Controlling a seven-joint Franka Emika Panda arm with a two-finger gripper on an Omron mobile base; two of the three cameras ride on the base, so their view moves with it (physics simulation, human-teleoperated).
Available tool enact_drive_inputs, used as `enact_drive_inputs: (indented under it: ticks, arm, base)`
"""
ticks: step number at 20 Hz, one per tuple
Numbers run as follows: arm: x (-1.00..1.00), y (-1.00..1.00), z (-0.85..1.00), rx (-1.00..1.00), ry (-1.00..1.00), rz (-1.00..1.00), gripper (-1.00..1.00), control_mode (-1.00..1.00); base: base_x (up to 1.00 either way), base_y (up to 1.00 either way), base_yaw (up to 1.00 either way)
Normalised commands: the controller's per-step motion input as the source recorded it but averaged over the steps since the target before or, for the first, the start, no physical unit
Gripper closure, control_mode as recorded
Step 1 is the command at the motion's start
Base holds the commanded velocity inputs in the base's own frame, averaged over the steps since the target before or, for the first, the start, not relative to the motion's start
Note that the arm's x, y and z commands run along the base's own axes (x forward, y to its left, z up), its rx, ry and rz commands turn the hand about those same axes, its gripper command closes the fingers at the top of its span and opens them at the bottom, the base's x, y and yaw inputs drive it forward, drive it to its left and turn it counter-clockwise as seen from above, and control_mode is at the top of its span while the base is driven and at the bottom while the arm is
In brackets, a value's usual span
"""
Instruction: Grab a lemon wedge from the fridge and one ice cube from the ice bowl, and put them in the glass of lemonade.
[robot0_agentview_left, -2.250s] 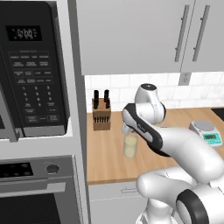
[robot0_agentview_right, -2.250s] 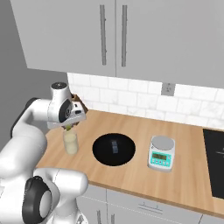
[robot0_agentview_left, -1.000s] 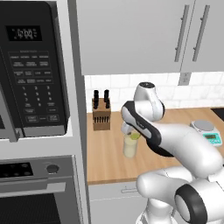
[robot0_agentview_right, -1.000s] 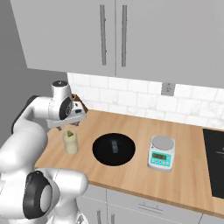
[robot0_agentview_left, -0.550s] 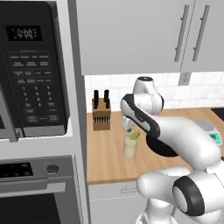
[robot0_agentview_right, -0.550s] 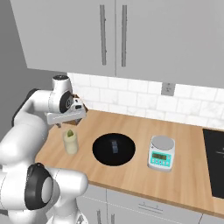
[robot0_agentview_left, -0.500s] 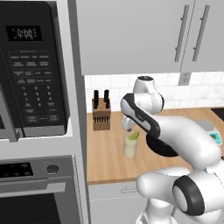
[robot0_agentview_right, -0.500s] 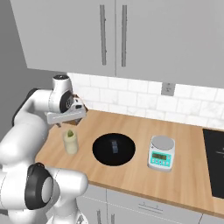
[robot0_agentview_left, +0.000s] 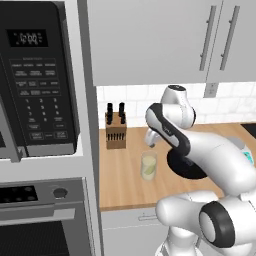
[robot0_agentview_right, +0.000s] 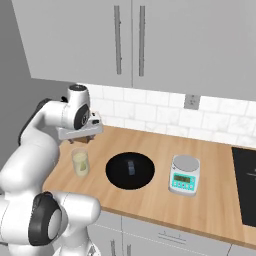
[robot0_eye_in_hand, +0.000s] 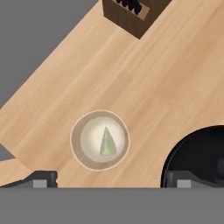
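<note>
So the wedge (robot0_eye_in_hand: 106, 142) is already sitting in the glass (robot0_eye_in_hand: 100, 139), floating point-up at about 12 o'clock in the hand view, and the gripper (robot0_agentview_right: 86, 139) is hanging right above it with its jaws spread wide and nothing in them. What matters for the next bit is where the ice is lying: the bowl (robot0_eye_in_hand: 199, 153) is peeking in at roughly 4 o'clock from the glass in the hand view, just beside it but not touching. From the right base view the bowl (robot0_agentview_right: 116, 172) is sitting at 3 o'clock of the glass (robot0_agentview_right: 80, 162), and the cubes are resting near its middle. I'm guessing the hand is needing a short sideways hop that way, then down. The knife block (robot0_eye_in_hand: 133, 12) is sitting up at 12, well out of the way.
</note>
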Motion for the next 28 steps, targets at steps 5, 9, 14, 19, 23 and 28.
enact_drive_inputs:
  ticks: [5, 9, 14, 19, 23, 28]
  arm:
    - [-0.11, -0.03, 0.0, 0.03, -0.05, 0.0, -1.0, -1.0]
    - [-0.12, 0.0, 0.0, 0.0, -0.01, 0.0, -1.0, -1.0]
    - [-0.16, -0.09, 0.0, 0.0, -0.02, 0.0, -1.0, -1.0]
    - [-0.08, -0.43, 0.0, 0.0, 0.0, -0.03, -1.0, -1.0]
    - [-0.01, -0.72, 0.0, -0.01, 0.09, -0.1, -1.0, -1.0]
    - [0.21, -0.85, -0.17, -0.03, 0.28, -0.14, -1.0, -1.0]
  base:
    - [0.0, 0.0, 0.0]
    - [0.0, 0.0, 0.0]
    - [0.0, 0.0, 0.0]
    - [0.0, 0.0, 0.0]
    - [0.0, 0.0, 0.0]
    - [0.0, 0.0, 0.0]
